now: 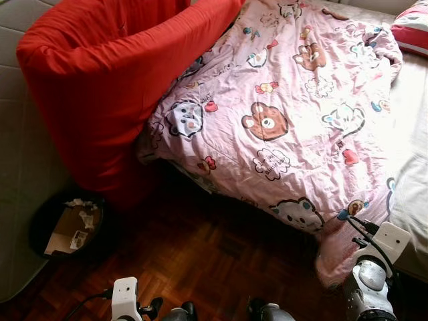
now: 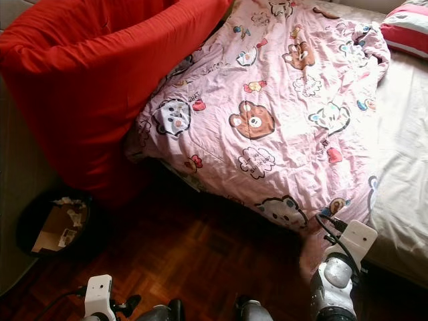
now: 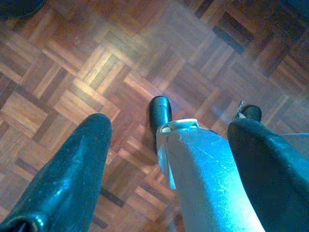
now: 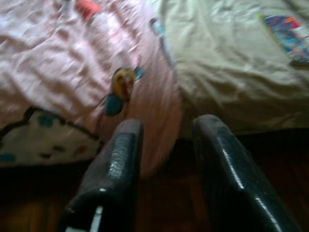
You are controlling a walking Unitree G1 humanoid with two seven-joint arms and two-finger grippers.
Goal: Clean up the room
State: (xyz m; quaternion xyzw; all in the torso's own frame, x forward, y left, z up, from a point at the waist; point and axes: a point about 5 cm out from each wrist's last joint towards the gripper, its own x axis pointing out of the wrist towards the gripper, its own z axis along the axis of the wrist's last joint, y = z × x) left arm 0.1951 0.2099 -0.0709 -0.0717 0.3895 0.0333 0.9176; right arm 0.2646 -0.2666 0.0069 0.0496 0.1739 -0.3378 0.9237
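Pink quilt (image 4: 72,72) before parted right end effector (image 4: 164,145)

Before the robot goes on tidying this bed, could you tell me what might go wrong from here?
The pink blanket hangs off the bed to the wooden floor right beside the right gripper, whose fingers are open; its corner could snag or be stepped on. The bin sits low beside the red cushion, so a turn to the left might knock it over. The left gripper hangs open over the floor.
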